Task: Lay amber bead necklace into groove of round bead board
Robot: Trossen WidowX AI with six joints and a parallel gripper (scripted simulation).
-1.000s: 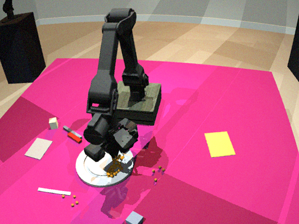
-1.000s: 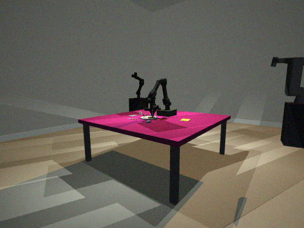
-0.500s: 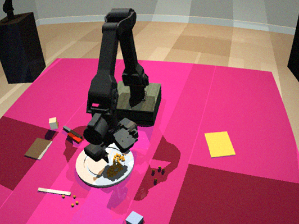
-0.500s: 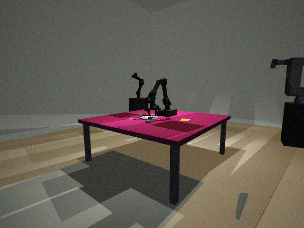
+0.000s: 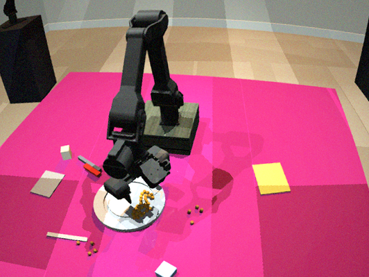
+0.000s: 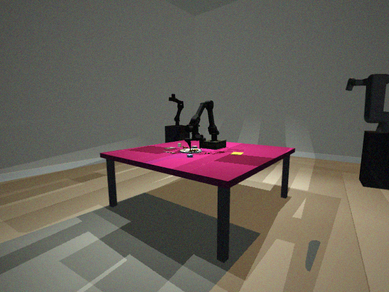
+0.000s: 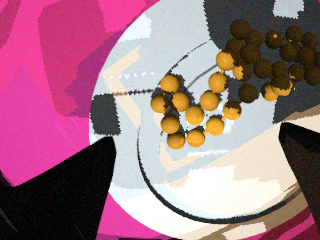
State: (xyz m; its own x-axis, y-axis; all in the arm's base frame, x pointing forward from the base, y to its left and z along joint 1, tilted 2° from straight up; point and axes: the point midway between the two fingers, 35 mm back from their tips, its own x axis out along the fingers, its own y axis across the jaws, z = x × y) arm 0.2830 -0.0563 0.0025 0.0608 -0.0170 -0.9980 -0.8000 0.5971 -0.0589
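The round bead board [image 5: 101, 211] [image 6: 183, 151] [image 7: 225, 197] is pale, with a thin ring line around its middle. The amber bead necklace [image 5: 143, 205] [image 7: 215, 126] lies bunched on one side of it: a dense, shaded heap at the upper right of the wrist view, and a bent strand running toward the middle. A few strand beads lie near the ring line; most are away from its visible lower arc. My gripper [image 5: 142, 193] [image 6: 189, 148] [image 7: 200, 138] is wide open over the board and holds nothing. The strand shows between its fingers in the wrist view. The arm hides the board's back part in the top view.
Loose amber beads lie right [image 5: 197, 207] and left [image 5: 91, 243] of the board. Around it are a pale stick [image 5: 66, 236], a whitish block [image 5: 165, 270], a beige tile [image 5: 48, 184], a cream cube [image 5: 65, 152], a red-and-grey item [image 5: 91, 169] and a yellow square [image 5: 271, 177].
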